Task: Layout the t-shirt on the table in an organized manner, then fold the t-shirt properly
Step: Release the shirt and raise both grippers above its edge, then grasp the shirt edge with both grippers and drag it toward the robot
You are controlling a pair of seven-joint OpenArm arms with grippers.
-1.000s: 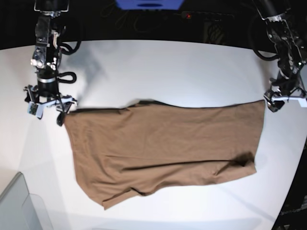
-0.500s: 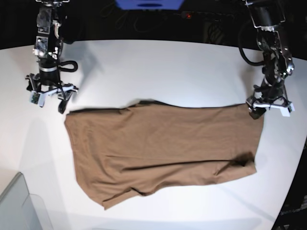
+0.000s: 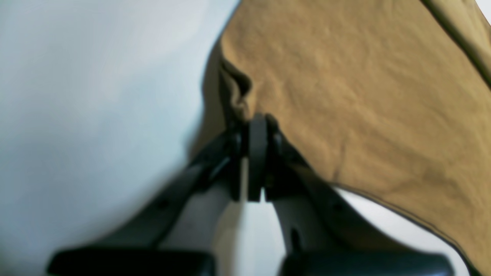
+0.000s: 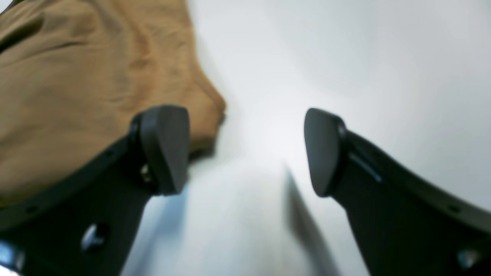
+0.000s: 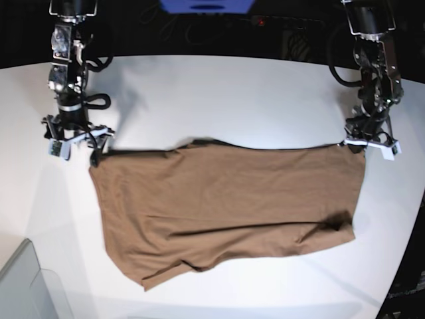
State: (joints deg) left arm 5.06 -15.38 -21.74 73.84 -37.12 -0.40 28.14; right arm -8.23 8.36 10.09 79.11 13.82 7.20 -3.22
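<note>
Base view gives us the widest thing first: the table (image 5: 219,93), a broad matte white top with a curved far edge, which leaves us plenty of bare room on every side for spreading fabric. On it, roughly central and toward the near side, lies the t-shirt (image 5: 226,206), tan-brown and lengthwise across the view, mostly flat but with a ridge of wrinkle near its right end and a tucked corner at the lower left, so we judge the laying-out is well along though not yet tidy. A grey translucent bin corner (image 5: 26,286) sits at the near left, apart from the cloth. We have an arm at each far corner of the garment, presumably so both ends can be pulled taut or lifted together. Our left gripper (image 3: 256,126) sits on the far right corner, and in the left wrist view its fingers are pressed together, with a small pucker of the fabric edge bunched right at the tips; we judge it is pinching that corner. Our right gripper (image 4: 245,151) hangs at the far left corner with its fingers spread wide, holding nothing; the right wrist view shows one pad just over the shirt's corner and the other over bare table, so the corner lies at one side of the gap rather than centred. We think it needs to shift toward the cloth before closing.
</note>
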